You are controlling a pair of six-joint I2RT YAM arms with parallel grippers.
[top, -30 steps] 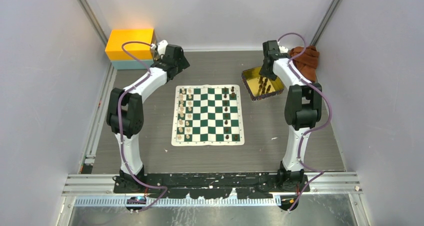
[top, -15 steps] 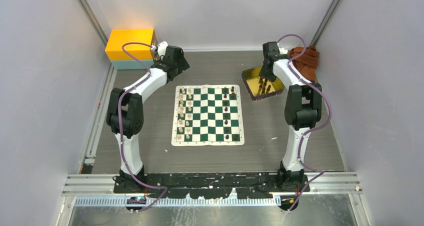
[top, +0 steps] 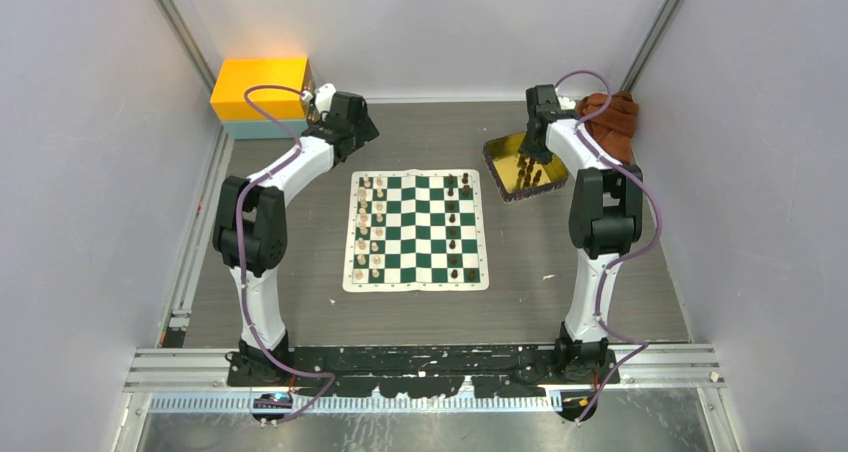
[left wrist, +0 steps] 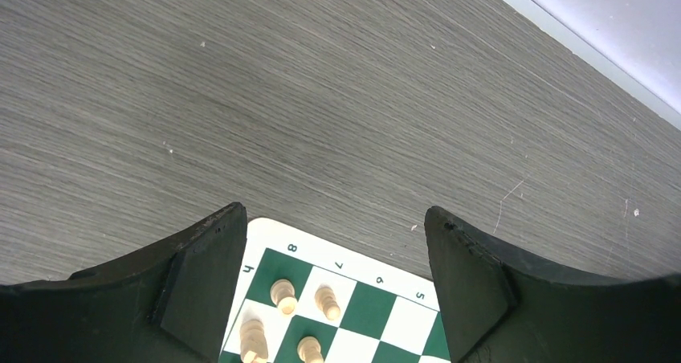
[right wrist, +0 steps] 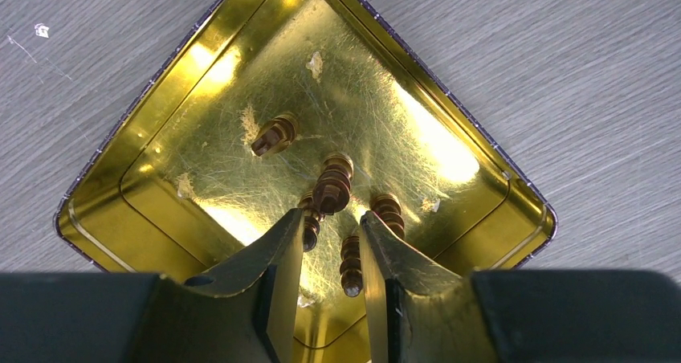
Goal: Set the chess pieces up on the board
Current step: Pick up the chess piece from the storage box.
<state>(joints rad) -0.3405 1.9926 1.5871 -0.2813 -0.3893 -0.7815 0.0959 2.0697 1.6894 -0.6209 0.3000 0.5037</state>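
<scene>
The green-and-white board (top: 416, 230) lies mid-table, with cream chess pieces (top: 368, 222) in its two left columns and dark ones (top: 455, 222) on its right side. My left gripper (top: 365, 127) hovers open over the table just beyond the board's far left corner (left wrist: 401, 319), with nothing between its fingers; several cream pieces (left wrist: 283, 293) show below it. My right gripper (right wrist: 331, 218) is down inside the gold tray (right wrist: 120, 186). Its narrow, open jaws straddle one dark piece (right wrist: 351, 263), which stands close to the right finger. Several other dark pieces (right wrist: 333, 182) stand just past the tips.
A yellow box (top: 260, 92) stands at the back left corner. A brown cloth (top: 612, 117) lies behind the gold tray (top: 498, 153) at the back right. Grey walls close in both sides, and a metal rail runs along the near edge.
The right gripper's jaws have drawn closer together inside the tray. The left arm and the pieces on the board have not visibly moved.
</scene>
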